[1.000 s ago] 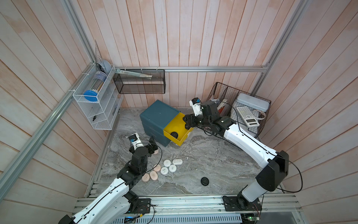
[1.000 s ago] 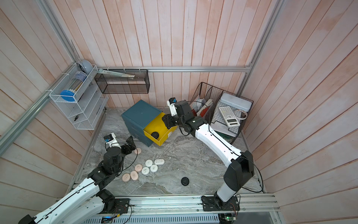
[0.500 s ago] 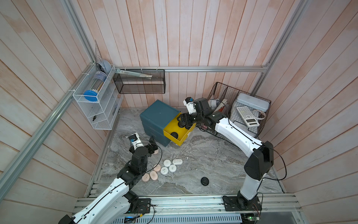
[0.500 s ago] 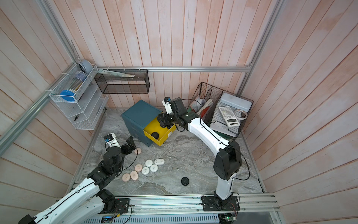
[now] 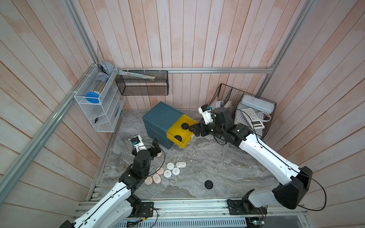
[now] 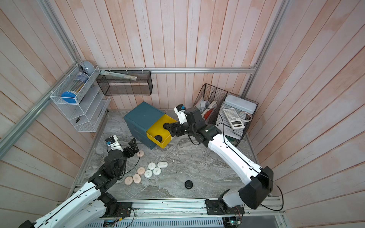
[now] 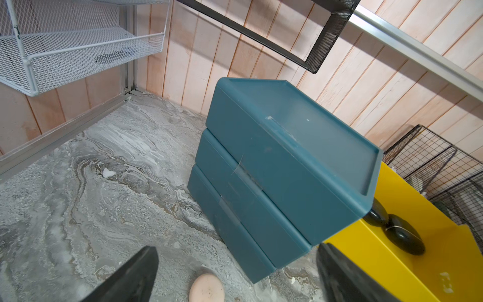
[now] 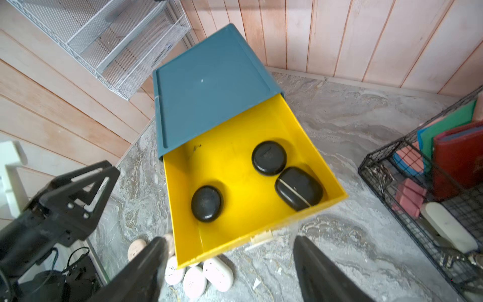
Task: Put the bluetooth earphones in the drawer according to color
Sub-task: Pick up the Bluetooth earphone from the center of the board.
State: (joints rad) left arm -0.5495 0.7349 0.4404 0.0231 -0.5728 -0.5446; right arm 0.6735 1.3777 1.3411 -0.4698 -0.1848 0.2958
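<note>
Risk noted: right gripper [image 5: 192,128], jaws spread and empty at the right rim of the open yellow drawer [image 5: 175,130], may snag it and shift the teal cabinet [image 5: 162,116]; left gripper [image 5: 157,148] also spread.

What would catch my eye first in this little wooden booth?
The bright yellow drawer, pulled out of the teal cabinet at the back, holds three black earphone cases, with the right tool open above its edge. Nearer the front, white cases and pink cases cluster by the left arm, and one black case lies alone.
</note>
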